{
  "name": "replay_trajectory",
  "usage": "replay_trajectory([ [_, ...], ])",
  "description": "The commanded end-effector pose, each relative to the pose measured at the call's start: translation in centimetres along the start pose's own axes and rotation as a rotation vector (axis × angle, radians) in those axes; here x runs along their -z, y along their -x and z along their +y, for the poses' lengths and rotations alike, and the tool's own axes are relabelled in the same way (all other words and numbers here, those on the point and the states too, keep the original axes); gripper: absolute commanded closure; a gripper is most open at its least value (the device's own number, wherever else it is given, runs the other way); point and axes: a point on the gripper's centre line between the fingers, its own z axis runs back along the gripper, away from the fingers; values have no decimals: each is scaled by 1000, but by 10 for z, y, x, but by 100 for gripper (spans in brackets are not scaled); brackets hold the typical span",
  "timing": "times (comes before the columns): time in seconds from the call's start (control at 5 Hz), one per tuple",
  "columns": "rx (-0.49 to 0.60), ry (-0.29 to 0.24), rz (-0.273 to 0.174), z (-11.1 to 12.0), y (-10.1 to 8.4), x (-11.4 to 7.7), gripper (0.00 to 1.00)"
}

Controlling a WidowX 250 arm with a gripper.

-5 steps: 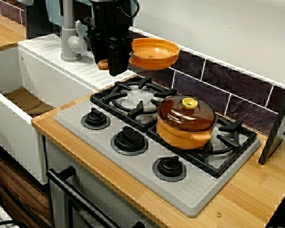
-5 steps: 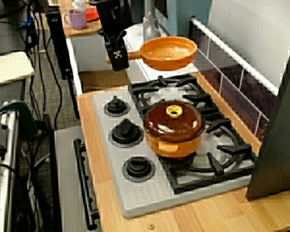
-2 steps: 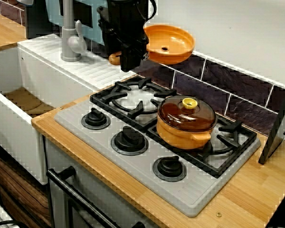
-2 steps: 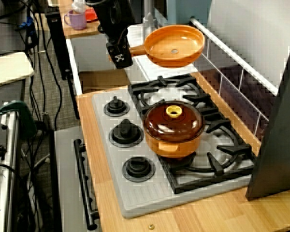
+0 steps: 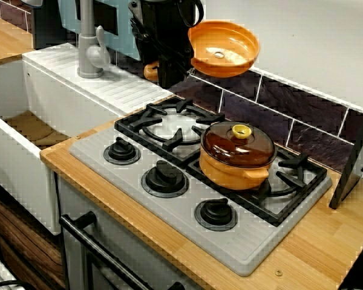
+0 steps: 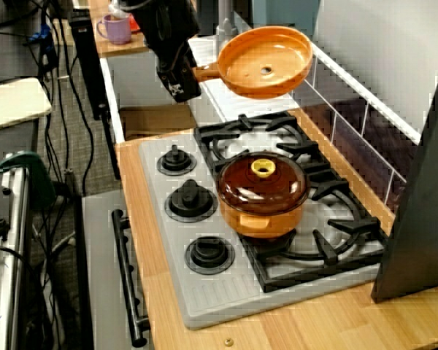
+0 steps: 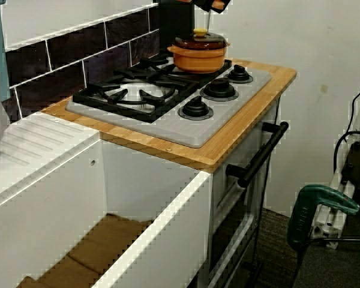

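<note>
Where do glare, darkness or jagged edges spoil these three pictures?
View from the front: pale glare inside the orange pan and small highlights on the pot lid. View from the side: the black tool holding the pan is dark, with little detail. View from the sink end: pan cut off at the top edge; sink rim looks jagged.

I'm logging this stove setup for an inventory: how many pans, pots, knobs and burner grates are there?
Orange pan, held in the air by the gripper: 1
Orange pot with a brown lid, on the right grate: 1
Black knobs: 3
Burner grates: 2
Total: 7
</note>
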Motion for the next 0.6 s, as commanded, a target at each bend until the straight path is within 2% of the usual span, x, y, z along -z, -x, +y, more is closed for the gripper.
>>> replay_trajectory([
  [0.0, 53, -96, -144, -9, -1, -14, 100],
  [0.2, 71, -127, -153, -13, 1, -12, 100],
  [0.4, 71, -119, -146, -12, 0, -10, 100],
])
